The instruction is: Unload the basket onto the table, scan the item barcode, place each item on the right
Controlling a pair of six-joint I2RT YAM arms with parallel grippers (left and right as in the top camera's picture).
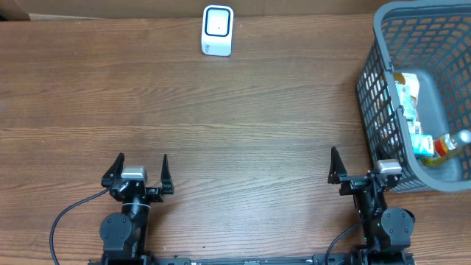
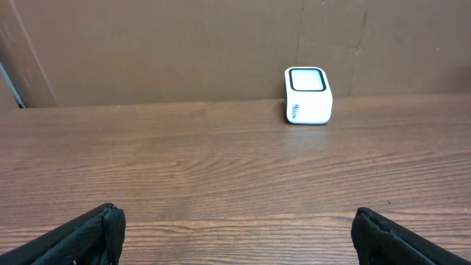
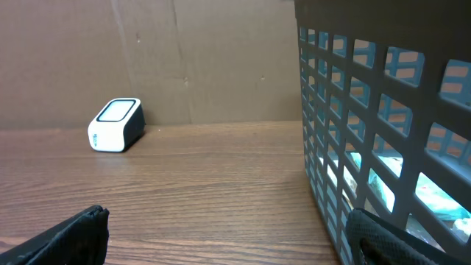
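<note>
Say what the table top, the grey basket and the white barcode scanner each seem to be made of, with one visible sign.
Table top: wood or wood-look laminate, matt; brown grain lines run along it.
Grey basket: moulded plastic, most likely; a uniform lattice of square holes.
White barcode scanner: smooth plastic shell, it seems, with rounded corners and a dark-framed window.

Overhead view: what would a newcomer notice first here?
The grey basket at the right edge of the table, holding packages and a bottle. Next, the small white scanner alone at the far edge, and the left gripper and right gripper, both open and empty, near the front.
</note>
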